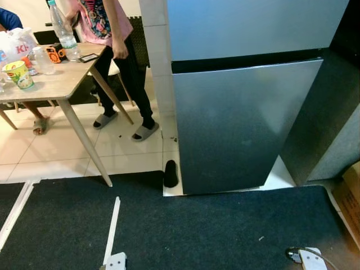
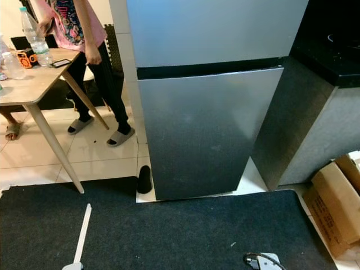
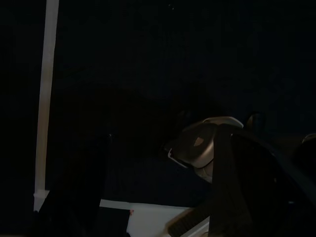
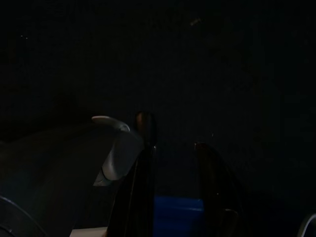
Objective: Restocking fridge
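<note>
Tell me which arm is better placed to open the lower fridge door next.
Hard to call: the fridge's lower door is shut, no handle shows, and both arms hang idle. The person and table crowd the left, slightly favoring right.

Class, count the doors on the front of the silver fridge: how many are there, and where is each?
2. The upper door runs off the top of the picture; the lower door, beneath a dark gap, reaches almost to the floor. Both are shut.

Person (image 1: pixel 112 50) head-cropped; fridge (image 1: pixel 242 112) top cut
</note>
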Controlling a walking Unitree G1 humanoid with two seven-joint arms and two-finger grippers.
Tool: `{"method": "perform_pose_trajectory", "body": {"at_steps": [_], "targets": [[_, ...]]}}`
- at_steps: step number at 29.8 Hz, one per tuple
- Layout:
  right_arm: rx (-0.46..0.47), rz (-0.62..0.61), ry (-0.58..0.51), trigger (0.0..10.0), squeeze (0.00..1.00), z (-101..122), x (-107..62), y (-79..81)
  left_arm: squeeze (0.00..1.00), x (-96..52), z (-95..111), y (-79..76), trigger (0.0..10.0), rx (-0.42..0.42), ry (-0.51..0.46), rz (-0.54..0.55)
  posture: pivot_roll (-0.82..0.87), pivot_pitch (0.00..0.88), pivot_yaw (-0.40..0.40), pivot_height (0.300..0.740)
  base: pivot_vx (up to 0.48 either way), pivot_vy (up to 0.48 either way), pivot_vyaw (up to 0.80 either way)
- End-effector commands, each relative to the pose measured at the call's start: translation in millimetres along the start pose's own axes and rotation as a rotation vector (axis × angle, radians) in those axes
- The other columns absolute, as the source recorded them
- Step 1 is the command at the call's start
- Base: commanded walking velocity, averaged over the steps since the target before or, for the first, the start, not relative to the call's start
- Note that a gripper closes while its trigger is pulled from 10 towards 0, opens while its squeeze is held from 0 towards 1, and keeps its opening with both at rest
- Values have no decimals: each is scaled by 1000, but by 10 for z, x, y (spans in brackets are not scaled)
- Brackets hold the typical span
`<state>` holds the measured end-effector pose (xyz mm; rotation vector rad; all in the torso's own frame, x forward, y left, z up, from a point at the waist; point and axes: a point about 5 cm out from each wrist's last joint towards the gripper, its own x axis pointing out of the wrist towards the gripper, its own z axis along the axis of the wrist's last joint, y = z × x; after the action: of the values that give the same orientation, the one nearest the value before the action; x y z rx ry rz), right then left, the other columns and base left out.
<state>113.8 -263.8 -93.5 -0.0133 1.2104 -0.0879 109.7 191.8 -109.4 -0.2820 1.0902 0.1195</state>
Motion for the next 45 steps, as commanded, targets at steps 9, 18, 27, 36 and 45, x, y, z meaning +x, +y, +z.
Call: {"method": "perform_pose_trajectory", "body": {"at_steps": [9,18,27,36,45], "targets": [[-47,-5,-21,10000,0,102,16,41,0,-9,-1,40,10000,18,2,10,-40,0,3,740,0,0,739],[-46,-1,-15,10000,0,76,23,76,0,-6,26,29,10000,-7,-12,-10,-43,0,10,740,0,0,742],[-43,2,-12,10000,0,53,26,96,0,-4,46,33,10000,0,-15,-18,-45,0,16,740,0,0,738],[-60,6,-6,10000,0,36,28,108,0,-2,60,35,10000,-19,-21,-15,-45,0,16,740,0,0,738],[-107,5,10,10000,0,2,26,108,0,2,60,11,10000,-29,-25,-25,-46,0,13,740,0,0,739]]}}
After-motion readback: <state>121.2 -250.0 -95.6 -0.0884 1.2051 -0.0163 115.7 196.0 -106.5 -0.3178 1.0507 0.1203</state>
